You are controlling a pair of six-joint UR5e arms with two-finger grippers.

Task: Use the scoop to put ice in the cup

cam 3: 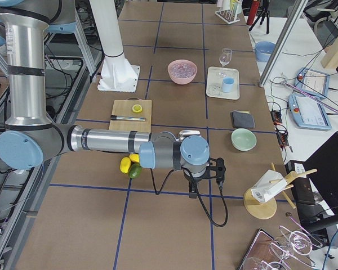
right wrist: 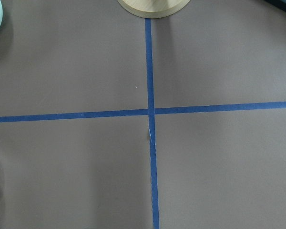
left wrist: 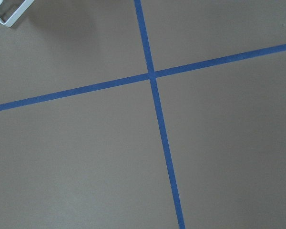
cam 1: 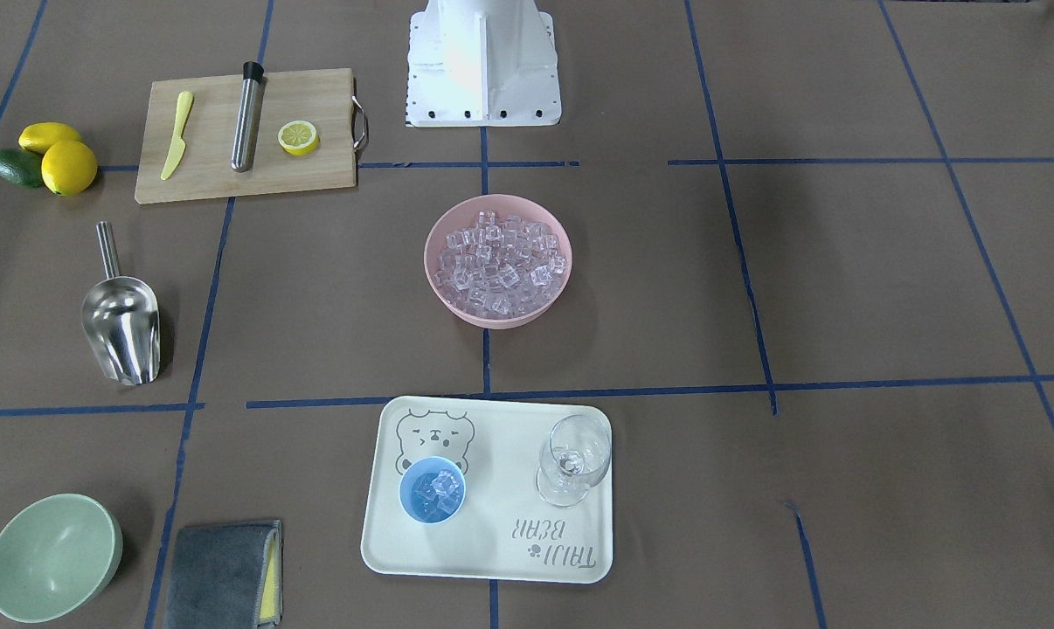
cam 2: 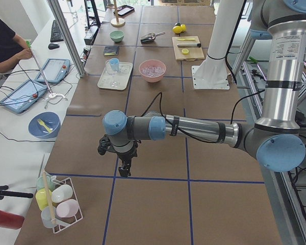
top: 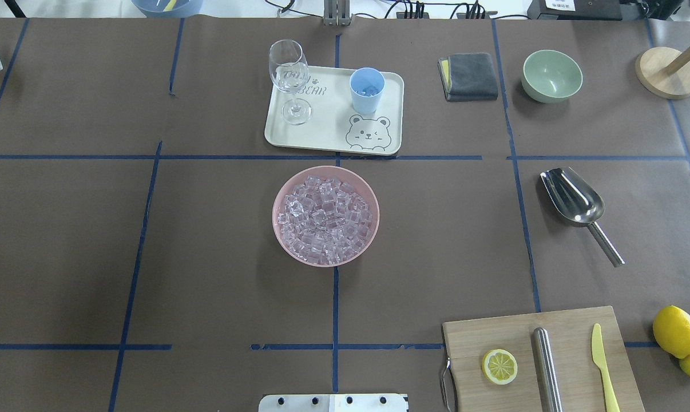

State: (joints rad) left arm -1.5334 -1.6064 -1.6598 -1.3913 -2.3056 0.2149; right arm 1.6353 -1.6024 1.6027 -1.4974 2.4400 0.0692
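The ice [cam 1: 498,262] fills a pink bowl [top: 280,197] at the table's middle. The light-blue cup [cam 1: 433,490] stands upright on a cream tray [cam 1: 579,559] and holds a few cubes; it also shows in the overhead view [top: 367,90]. The steel scoop [cam 1: 122,319] lies empty on the table, also seen from overhead [top: 574,200]. My left gripper [cam 2: 125,171] points down over bare paper at the table's left end. My right gripper [cam 3: 192,194] points down at the right end. Both are far from these things. I cannot tell whether either is open or shut.
A wine glass [cam 1: 573,459] stands on the tray beside the cup. A cutting board [cam 1: 212,175] bears a half lemon, a steel tube and a yellow knife. A green bowl [cam 1: 51,559], a grey cloth [cam 1: 221,577], lemons [cam 1: 64,162] and a wooden stand [top: 665,71] lie nearby.
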